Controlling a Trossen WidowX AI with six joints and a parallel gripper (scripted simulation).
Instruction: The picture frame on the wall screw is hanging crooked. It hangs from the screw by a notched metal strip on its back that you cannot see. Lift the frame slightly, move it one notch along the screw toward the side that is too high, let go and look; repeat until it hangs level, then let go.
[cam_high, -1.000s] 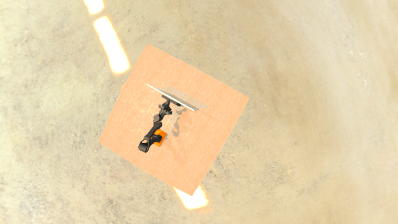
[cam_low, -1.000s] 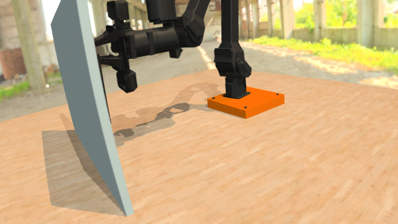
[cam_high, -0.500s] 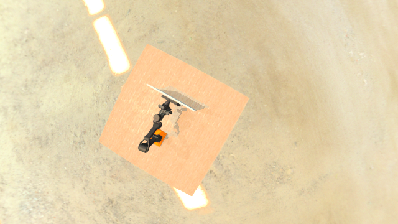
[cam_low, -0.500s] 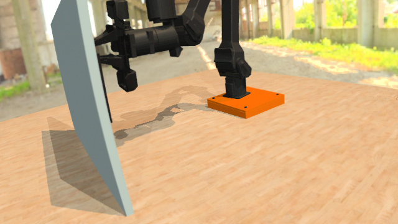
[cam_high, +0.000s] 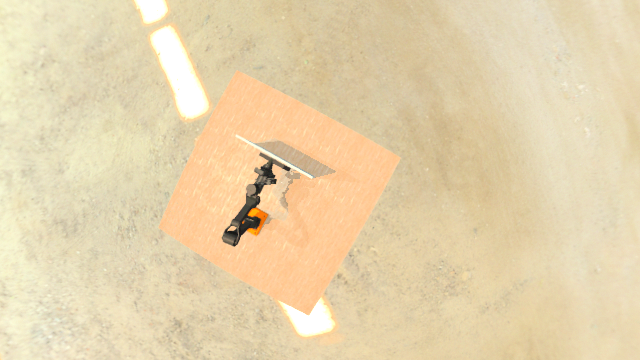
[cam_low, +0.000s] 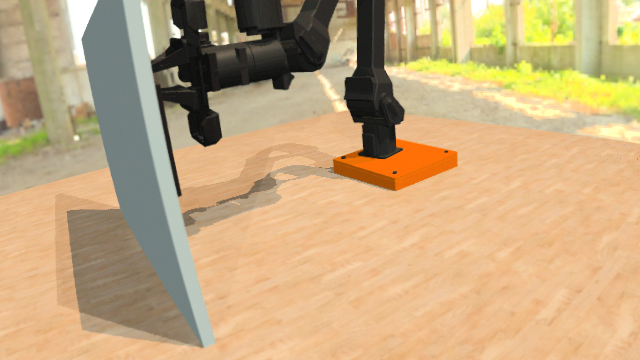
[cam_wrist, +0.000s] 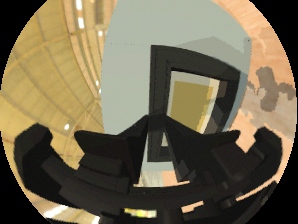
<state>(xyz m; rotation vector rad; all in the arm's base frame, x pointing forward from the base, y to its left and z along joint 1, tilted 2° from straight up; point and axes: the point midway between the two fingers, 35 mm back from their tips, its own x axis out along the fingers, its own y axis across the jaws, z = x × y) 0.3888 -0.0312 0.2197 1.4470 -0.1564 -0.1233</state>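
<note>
The dark picture frame (cam_high: 283, 167) (cam_low: 171, 150) (cam_wrist: 159, 85) is in front of the pale grey-green wall panel (cam_high: 245, 141) (cam_low: 120, 150) (cam_wrist: 125, 90). The wrist view is turned sideways, with the floor at its right, and shows an ochre picture inside the frame. My gripper (cam_high: 271, 160) (cam_low: 158, 79) (cam_wrist: 155, 117) is shut on the frame's upper bar, one finger above it and one below. The screw and the notched strip are hidden behind the frame. Whether the frame is level I cannot tell from these views.
The panel stands upright on the wood-patterned floor board (cam_high: 350, 200) (cam_low: 450, 260). The arm's orange base plate (cam_high: 259, 215) (cam_low: 425, 155) is on the frame's side of the panel. Shadows of the panel and arm fall on the board.
</note>
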